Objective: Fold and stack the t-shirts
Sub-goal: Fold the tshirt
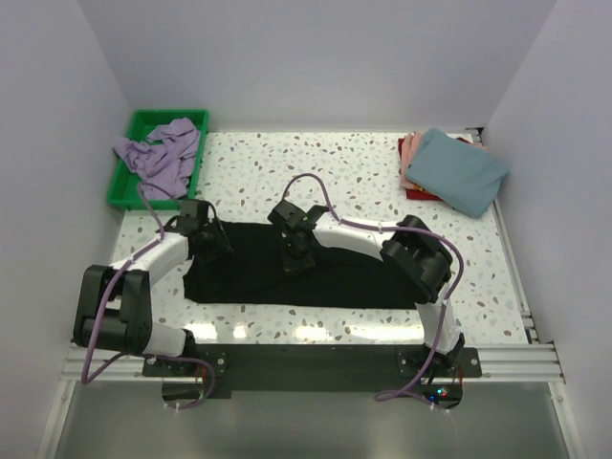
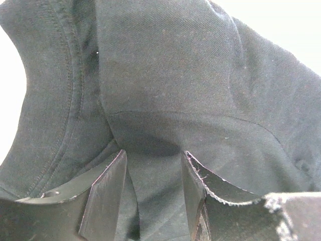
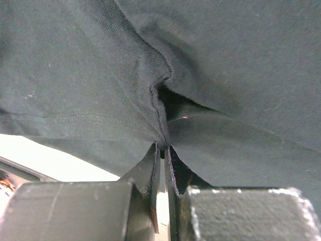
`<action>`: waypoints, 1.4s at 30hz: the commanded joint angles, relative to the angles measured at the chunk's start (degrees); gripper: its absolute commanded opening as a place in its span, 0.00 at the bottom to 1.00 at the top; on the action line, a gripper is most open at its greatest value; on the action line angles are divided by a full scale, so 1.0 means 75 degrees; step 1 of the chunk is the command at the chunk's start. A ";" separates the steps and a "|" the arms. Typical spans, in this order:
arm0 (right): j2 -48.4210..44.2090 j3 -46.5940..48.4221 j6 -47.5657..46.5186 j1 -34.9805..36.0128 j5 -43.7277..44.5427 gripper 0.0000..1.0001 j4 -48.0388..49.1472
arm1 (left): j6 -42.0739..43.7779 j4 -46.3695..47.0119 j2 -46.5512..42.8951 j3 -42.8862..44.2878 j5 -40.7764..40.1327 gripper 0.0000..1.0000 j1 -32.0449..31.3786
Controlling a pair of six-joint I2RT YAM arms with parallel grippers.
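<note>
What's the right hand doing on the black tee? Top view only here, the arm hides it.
Observer: Right hand is shut, pinching a fold of the black t-shirt.
Operator: And the other one?
Observer: Left hand is open, its fingers apart with black cloth lying loose between them.
Operator: Which part of the shirt?
Observer: A stitched seam curves past on its left; collar or sleeve, can't tell.
</note>
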 commanded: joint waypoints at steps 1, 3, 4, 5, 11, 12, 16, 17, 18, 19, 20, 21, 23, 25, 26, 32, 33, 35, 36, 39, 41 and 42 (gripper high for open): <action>-0.0341 0.0171 -0.0228 -0.0079 0.0179 0.03 -0.0246 | 0.0447 0.0400 0.0120 0.0135 0.0047 0.52 0.0023; -0.0306 0.0217 -0.0252 -0.0091 0.0121 0.05 -0.0281 | 0.0471 0.0435 0.0132 0.0135 0.0152 0.51 0.0023; -0.0294 0.0229 -0.0298 -0.0079 0.0086 0.05 -0.0281 | 0.0495 0.0459 0.0132 0.0123 0.0176 0.51 0.0023; -0.0294 0.0229 -0.0310 -0.0090 0.0085 0.06 -0.0281 | 0.0506 0.0482 0.0109 0.0100 0.0199 0.51 0.0023; -0.0387 0.0288 -0.0463 -0.0091 0.0297 0.09 -0.0422 | 0.0705 0.0424 0.0202 0.0158 0.0070 0.51 0.0023; -0.0376 0.0288 -0.0474 -0.0102 0.0262 0.12 -0.0410 | 0.0741 0.0412 0.0190 0.0170 0.0082 0.51 0.0023; -0.0527 0.0299 -0.0614 -0.0102 -0.0031 0.20 -0.0469 | 0.0753 0.0319 0.0074 0.0368 0.0164 0.51 0.0023; -0.0598 0.0311 -0.0650 -0.0102 -0.0055 0.21 -0.0504 | 0.0753 0.0272 -0.0008 0.0439 0.0210 0.52 0.0023; -0.0784 0.0323 -0.0708 -0.0102 0.0014 0.23 -0.0632 | 0.0741 0.0225 -0.0044 0.0532 0.0211 0.52 0.0023; -0.0913 0.0323 -0.0790 -0.0114 0.0062 0.25 -0.0702 | 0.0706 0.0085 -0.0079 0.0777 0.0223 0.53 0.0023; -0.1054 0.0242 -0.0849 -0.0172 0.0120 0.26 -0.0819 | 0.0683 0.0003 -0.0126 0.0919 0.0223 0.55 0.0023; -0.1369 0.0183 -0.0884 -0.0254 0.0167 0.27 -0.0855 | 0.0671 -0.0103 -0.0138 0.1082 0.0211 0.55 0.0023; -0.1722 -0.0167 -0.0920 -0.0710 0.0074 0.28 -0.0879 | 0.0636 -0.0454 -0.0208 0.1633 0.0188 0.57 0.0023; -0.2319 -0.0472 -0.1024 -0.1410 -0.0229 0.30 -0.0692 | 0.0635 -0.0805 -0.0290 0.2194 0.0141 0.58 0.0023; -0.2518 -0.0694 -0.1118 -0.1658 -0.0242 0.32 -0.0599 | 0.0647 -0.0888 -0.0383 0.2371 0.0048 0.58 0.0023; -0.2802 -0.0779 -0.2149 -0.3241 0.0003 0.34 -0.0691 | 0.0729 -0.1229 -0.0373 0.2877 -0.0783 0.61 0.0035; -0.2767 -0.0802 -0.2208 -0.3394 0.0038 0.34 -0.0668 | 0.0764 -0.1252 -0.0268 0.2877 -0.0855 0.61 0.0035; -0.2650 -0.0895 -0.2256 -0.3896 0.0039 0.34 -0.0621 | 0.0869 -0.1311 0.0071 0.2854 -0.0984 0.59 0.0105; -0.2626 -0.0954 -0.2244 -0.4085 0.0027 0.34 -0.0586 | 0.0905 -0.1299 0.0178 0.2819 -0.0984 0.59 0.0140; -0.2719 -0.1317 -0.2115 -0.4765 -0.0020 0.33 -0.0329 | 0.1010 -0.1089 0.0518 0.2702 -0.0973 0.55 0.0246; -0.2778 -0.1551 -0.2115 -0.5151 0.0096 0.33 -0.0246 | 0.1045 -0.0890 0.0705 0.2643 -0.0961 0.55 0.0339; -0.2766 -0.1599 -0.2150 -0.5257 0.0271 0.33 -0.0258 | 0.1034 -0.0866 0.0787 0.2643 -0.0973 0.55 0.0374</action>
